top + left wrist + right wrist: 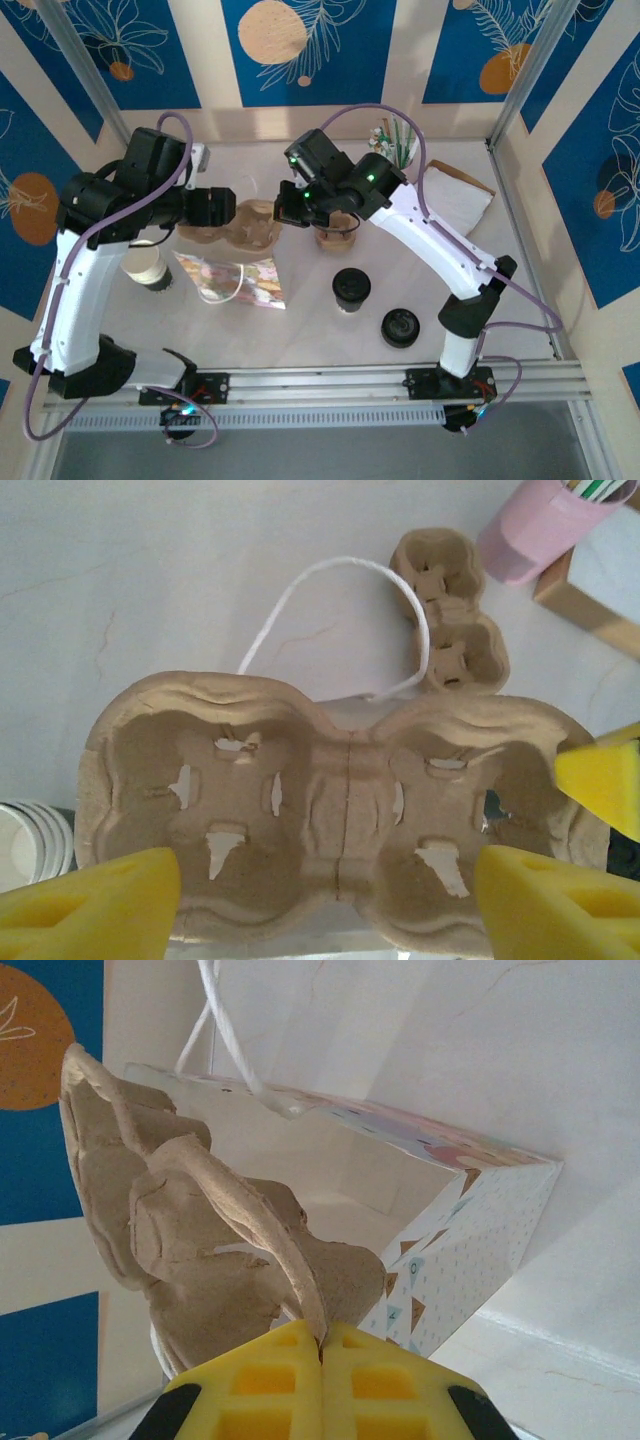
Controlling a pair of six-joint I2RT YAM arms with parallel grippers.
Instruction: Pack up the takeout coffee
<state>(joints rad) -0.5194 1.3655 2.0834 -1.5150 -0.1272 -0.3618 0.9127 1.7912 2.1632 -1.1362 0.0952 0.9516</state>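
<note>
Evidently the coffee was not yet the business in hand. Nearest the arm bases, to the near right of the pulp carrier (252, 225), a round black piece (400, 327) lay on the table (310, 340); whether it was a lid or a lidded cup, I could not tell. A little closer to the carrier on that same side stood the takeout coffee (352, 290), upright with its black lid on, apart from both arms and in no pocket. Just on the near side of the carrier lay the patterned gift bag (235, 280). To the carrier's near left was a stack of paper cups (150, 268).

The carrier itself hung between the two arms. The right gripper (322, 1338) had its yellow fingers pressed together on the carrier's thin rim, holding it at the bag's open mouth in that wrist view. I judged it was held so in order to go down into the bag before any cup was loaded. The left gripper (325, 875) was spread wide, one finger off each end of the carrier's near edge and neither clearly touching it. It was probably set there to steady or square the carrier.

To the right of the carrier lay a second carrier (450, 615), and to the far right the pink cup of straws (540, 530).
</note>
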